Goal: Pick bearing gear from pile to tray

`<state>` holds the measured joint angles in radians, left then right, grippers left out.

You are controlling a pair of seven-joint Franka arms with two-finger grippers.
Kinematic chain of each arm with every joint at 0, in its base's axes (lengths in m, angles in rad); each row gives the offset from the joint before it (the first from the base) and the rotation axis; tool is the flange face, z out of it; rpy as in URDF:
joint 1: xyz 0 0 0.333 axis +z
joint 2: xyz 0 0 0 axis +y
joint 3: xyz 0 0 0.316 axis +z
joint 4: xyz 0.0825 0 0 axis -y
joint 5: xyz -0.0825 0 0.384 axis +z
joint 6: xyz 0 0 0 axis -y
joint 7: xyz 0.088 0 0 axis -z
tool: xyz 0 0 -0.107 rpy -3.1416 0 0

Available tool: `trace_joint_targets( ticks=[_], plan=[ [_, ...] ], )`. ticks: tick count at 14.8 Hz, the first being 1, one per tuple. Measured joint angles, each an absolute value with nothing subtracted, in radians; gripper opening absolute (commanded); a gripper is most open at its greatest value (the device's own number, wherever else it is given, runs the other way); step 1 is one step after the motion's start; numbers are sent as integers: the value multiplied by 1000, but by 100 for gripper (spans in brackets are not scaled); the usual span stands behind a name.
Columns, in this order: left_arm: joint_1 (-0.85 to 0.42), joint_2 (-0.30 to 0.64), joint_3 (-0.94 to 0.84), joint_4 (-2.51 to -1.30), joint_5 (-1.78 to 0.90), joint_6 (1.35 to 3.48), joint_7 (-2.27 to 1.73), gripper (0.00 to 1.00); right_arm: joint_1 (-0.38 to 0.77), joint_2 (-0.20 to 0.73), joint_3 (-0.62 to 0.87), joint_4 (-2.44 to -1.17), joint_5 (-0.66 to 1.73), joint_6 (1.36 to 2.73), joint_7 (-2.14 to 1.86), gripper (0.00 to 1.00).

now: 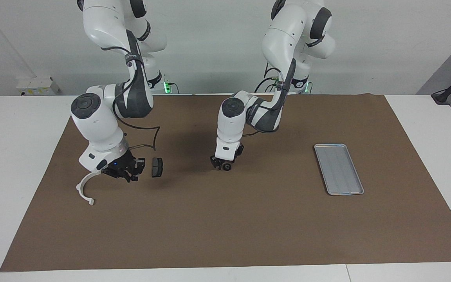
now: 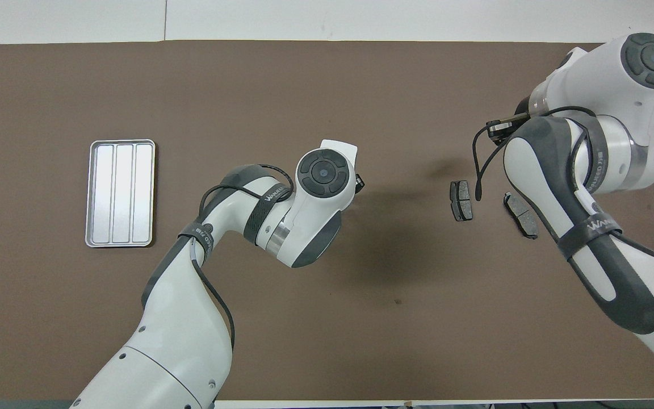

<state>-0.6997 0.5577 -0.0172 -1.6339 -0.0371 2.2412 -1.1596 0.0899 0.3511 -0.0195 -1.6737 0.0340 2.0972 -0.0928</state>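
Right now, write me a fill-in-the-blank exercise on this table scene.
1. The tray lies toward the ___ arm's end of the table.
2. The overhead view shows ___ dark brake pads.
3. The half-ring bracket beside the right gripper is ___ in colour.
4. The left gripper is down at a small round piece coloured ___.
Missing words: left; two; white; black.

Silver-grey ridged tray point(image 1: 339, 169); brown mat point(image 1: 225, 227)
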Motion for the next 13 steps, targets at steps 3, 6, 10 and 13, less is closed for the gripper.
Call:
trace_joint_targets(
  ticks=[3, 6, 10, 13],
  plan=[
    [-700, 558, -13, -1634, -37, 2241, -1160, 64, 90, 351, -19, -1674, 34, 2098, -93, 0],
    [-700, 558, -6, -1634, -37, 2242, -1160, 64, 90, 351, -19, -1674, 34, 2098, -93, 0],
    [-700, 560, -2, -1634, -37, 2244, -1160, 64, 90, 351, -19, -1675, 34, 2102, -93, 0],
    [-700, 566, -2, -1634, -37, 2248, -1160, 63, 89, 352, -20, -1689, 34, 2128, -93, 0]
  ],
)
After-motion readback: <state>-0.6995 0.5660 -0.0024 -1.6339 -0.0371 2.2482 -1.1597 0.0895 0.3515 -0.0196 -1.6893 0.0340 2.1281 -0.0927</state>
